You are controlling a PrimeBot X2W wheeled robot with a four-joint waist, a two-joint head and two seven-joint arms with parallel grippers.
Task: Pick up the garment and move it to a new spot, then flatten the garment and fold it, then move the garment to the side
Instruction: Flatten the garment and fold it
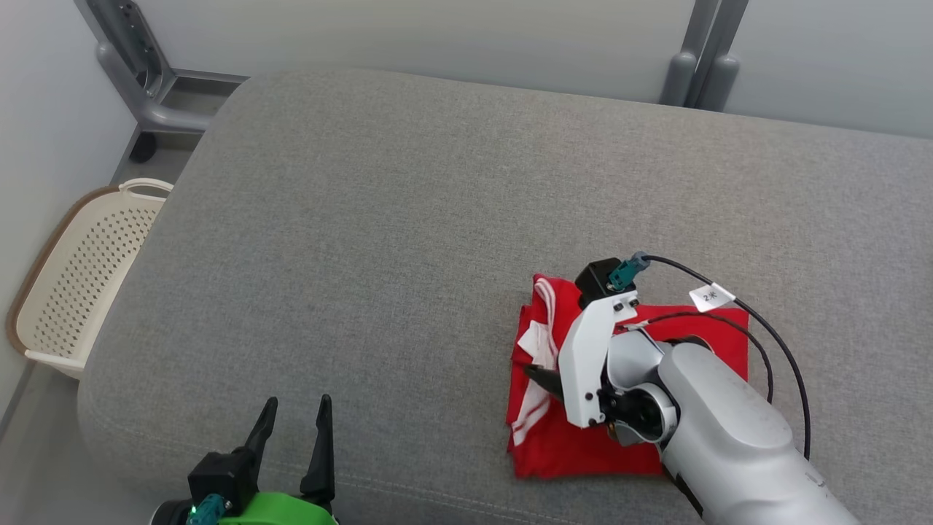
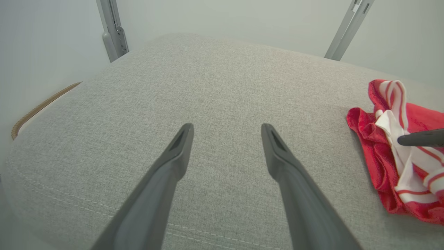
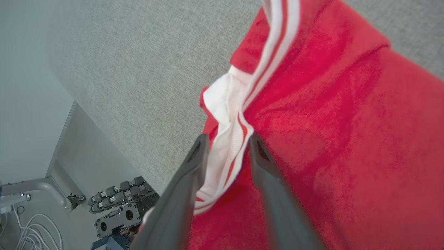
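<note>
Here, garment sits near cushion edge.

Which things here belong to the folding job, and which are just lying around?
Job:
red garment
right gripper, fingers astride its striped trim
left gripper, open, off to the side
grey cushion underneath

Lying about:
laundry basket beside the cushion
metal frame behind

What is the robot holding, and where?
Left fingers are open, holding nothing. Right fingers straddle the red garment's white striped trim; whether they pinch it cannot be told.
</note>
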